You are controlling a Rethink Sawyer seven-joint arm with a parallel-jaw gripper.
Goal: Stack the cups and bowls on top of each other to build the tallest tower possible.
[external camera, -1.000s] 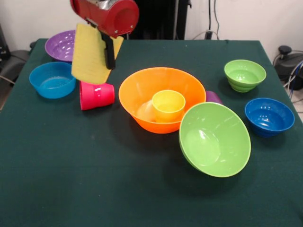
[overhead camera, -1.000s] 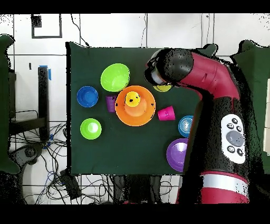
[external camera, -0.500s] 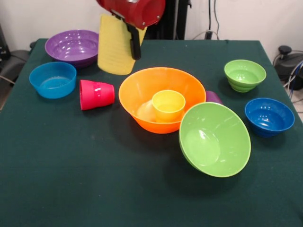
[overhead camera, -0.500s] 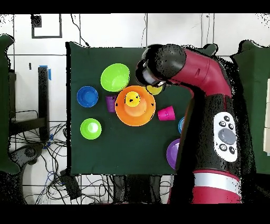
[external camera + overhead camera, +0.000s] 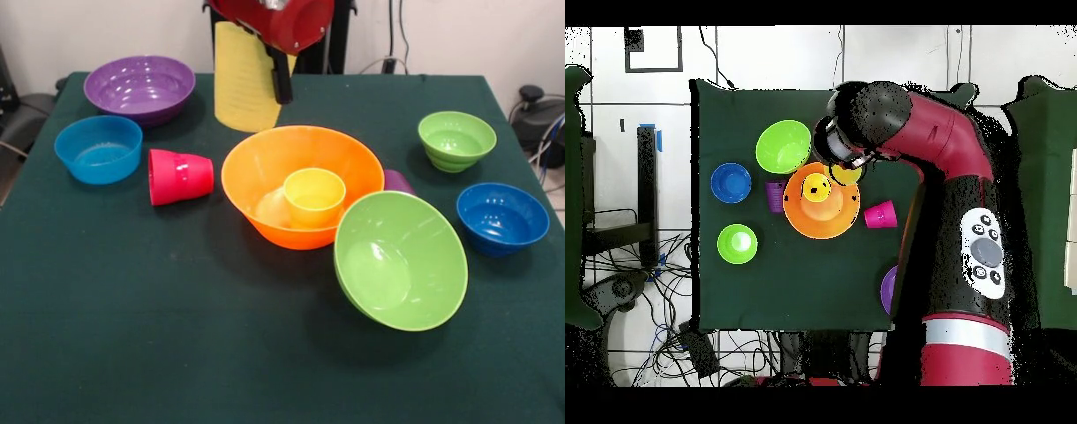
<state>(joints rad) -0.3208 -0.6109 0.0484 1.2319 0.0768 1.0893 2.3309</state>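
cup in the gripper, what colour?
Pale yellow cup, clearest in the front view.

Arm (image 5: 950, 150): glossy red shell, thick rounded links. Black speckled rounded housing at its end joint (image 5: 865, 112). Light grey oval control panel (image 5: 983, 254) with dark round buttons on the long link. Silver-grey band (image 5: 962, 335) around the lower link. Black finger (image 5: 282, 78) below the red wrist housing (image 5: 282, 22).

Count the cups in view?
4: pale yellow cup in the gripper, yellow-orange cup inside the orange bowl, red-pink cup beside it, purple cup mostly hidden behind.
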